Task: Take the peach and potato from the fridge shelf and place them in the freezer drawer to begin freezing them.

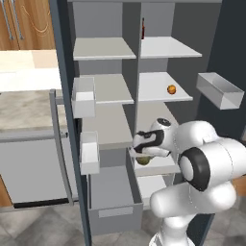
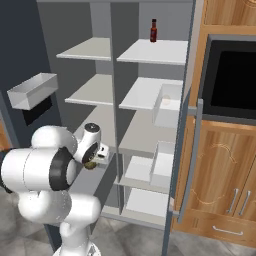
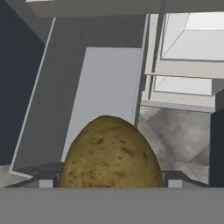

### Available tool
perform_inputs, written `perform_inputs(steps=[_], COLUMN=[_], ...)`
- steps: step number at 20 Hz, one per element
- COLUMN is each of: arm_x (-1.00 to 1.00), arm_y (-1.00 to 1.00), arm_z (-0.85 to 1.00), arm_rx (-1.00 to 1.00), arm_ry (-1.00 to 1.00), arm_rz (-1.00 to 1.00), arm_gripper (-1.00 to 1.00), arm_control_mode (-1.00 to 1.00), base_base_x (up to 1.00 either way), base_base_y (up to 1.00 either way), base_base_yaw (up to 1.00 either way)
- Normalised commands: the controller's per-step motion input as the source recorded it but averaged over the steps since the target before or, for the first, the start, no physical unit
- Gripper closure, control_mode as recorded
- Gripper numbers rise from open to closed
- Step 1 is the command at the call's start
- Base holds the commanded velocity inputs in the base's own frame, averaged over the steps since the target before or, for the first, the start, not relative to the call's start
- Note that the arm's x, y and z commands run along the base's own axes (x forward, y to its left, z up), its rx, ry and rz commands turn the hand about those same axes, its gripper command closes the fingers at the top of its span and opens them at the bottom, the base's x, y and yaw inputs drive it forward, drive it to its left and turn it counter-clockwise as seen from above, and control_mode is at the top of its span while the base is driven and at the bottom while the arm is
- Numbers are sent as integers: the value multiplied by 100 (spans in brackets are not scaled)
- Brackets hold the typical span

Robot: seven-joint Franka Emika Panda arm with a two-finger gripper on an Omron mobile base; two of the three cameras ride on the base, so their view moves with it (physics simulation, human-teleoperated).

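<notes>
The hand is clenched on the potato, a smooth oval lump with a tan-brown skin, a yellowish tint and small dark speckles; in the hand view it bulges up between the two grey finger tips, one pressed against each side. From the left base view the potato shows as a dull olive-brown curve under the hand's black-and-white casing, held in the air above the open freezer drawer, a deep, matte grey box with straight walls, a flat front panel and a pale horizontal handle strip. In the hand view the drawer's plain grey floor lies below the potato. The peach is a small glossy orange ball with a reddish blush; it sits alone on the fridge shelf, a flat, glossy white-grey board with a thin front edge, in the right-hand column of the fridge and well above the hand. A small dark red bottle stands upright at the back of the top right shelf. Translucent white bins with boxy walls hang on the open door, and the floor is mottled grey stone tile. Wood-grain cabinets with slim metal handles stand beside the fridge.
</notes>
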Motion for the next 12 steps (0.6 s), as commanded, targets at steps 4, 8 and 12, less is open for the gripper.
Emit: perform_inputs(steps=[4,8,12], arm_x=[22,3,0], arm_y=[9,9,33], arm_z=[-65,-57,-44], arm_rx=[0,0,-3], arm_ry=[1,0,0], arm_rz=[17,15,12], arm_gripper=[100,100,100], arm_control_mode=[-100,-100,-100], base_base_x=[0,0,0], base_base_y=[0,0,0], base_base_yaw=[0,0,0])
